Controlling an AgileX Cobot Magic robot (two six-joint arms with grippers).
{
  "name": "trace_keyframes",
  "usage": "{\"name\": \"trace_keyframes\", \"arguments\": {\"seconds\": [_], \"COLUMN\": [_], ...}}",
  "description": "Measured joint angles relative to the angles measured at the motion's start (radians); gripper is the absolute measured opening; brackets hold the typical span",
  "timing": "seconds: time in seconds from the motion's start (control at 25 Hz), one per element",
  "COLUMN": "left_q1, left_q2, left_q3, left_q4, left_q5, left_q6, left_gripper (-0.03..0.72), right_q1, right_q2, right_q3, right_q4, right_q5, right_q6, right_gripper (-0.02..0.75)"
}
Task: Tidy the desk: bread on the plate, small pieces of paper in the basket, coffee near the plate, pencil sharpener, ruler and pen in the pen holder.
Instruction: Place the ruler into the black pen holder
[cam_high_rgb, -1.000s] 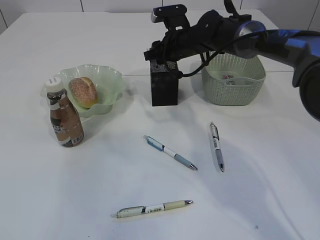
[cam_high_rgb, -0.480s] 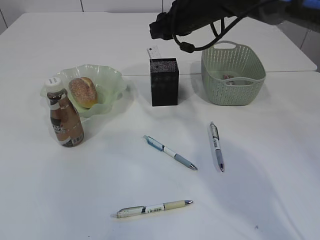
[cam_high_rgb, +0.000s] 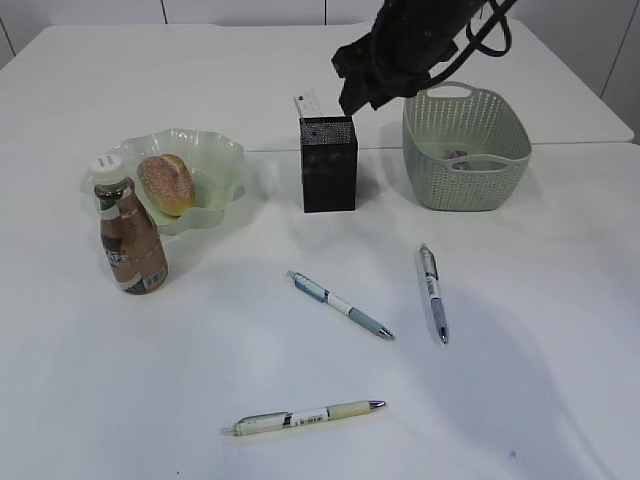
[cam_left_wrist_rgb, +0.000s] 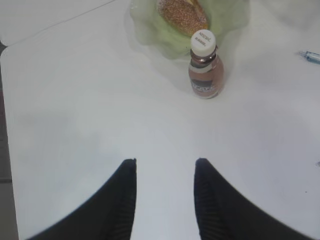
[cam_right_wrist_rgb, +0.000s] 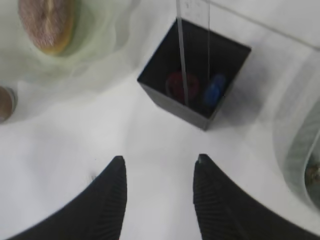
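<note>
- Right end effector (cam_right_wrist_rgb: 159, 172): dark ribbed fingers spread, nothing between them; it has risen from the pen holder's mouth in the last second and now hangs above and right of it, far side of the tabletop (cam_high_rgb: 300, 440).
- Pen holder (cam_high_rgb: 328, 165): black square mesh cup, taller than wide, far centre. The ruler (cam_high_rgb: 306, 104), a clear plastic strip, now stands in it, tip showing above the rim; the right wrist view also shows a red and a blue small object at the bottom, too blurred to name.
- Judgement: ruler step looks complete; the pens come next.
- Pens: three lie loose on the tabletop, one blue-and-white at centre (cam_high_rgb: 340, 305), one grey to its right (cam_high_rgb: 432, 292), one pale cream at near centre (cam_high_rgb: 305, 417). Slim, smooth, liable to roll.
- Bread (cam_high_rgb: 166, 183): oval, golden-brown, speckled crust, resting on the plate (cam_high_rgb: 225, 160), pale green translucent with ruffled rim, far left.
- Coffee (cam_high_rgb: 127, 235): clear plastic bottle, white cap, brown label, upright just beside the plate's near edge.
- Basket (cam_high_rgb: 466, 170): sage-green woven-look plastic, far right; crumpled paper partly visible inside.
- Left end effector (cam_left_wrist_rgb: 164, 200): fingers apart, empty, hovering over bare tabletop nearer than the bottle.
</note>
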Motion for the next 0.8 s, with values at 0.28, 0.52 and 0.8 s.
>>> {"name": "trace_keyframes", "arguments": {"seconds": [0.28, 0.52, 0.8], "left_q1": [0.000, 0.000, 0.000], "left_q2": [0.000, 0.000, 0.000], "left_q3": [0.000, 0.000, 0.000], "left_q4": [0.007, 0.009, 0.009], "left_q5": [0.000, 0.000, 0.000], "left_q6": [0.000, 0.000, 0.000], "left_gripper": [0.268, 0.268, 0.268], "right_q1": [-0.002, -0.002, -0.002], "right_q2": [-0.020, -0.020, -0.103], "right_q3": [-0.044, -0.047, 0.106], "right_q4": [-0.183, -0.255, -0.261], "right_q5": [0.232, 0.242, 0.243], "right_q6": [0.265, 0.449, 0.513], "right_gripper": [0.354, 0.354, 0.354]}}
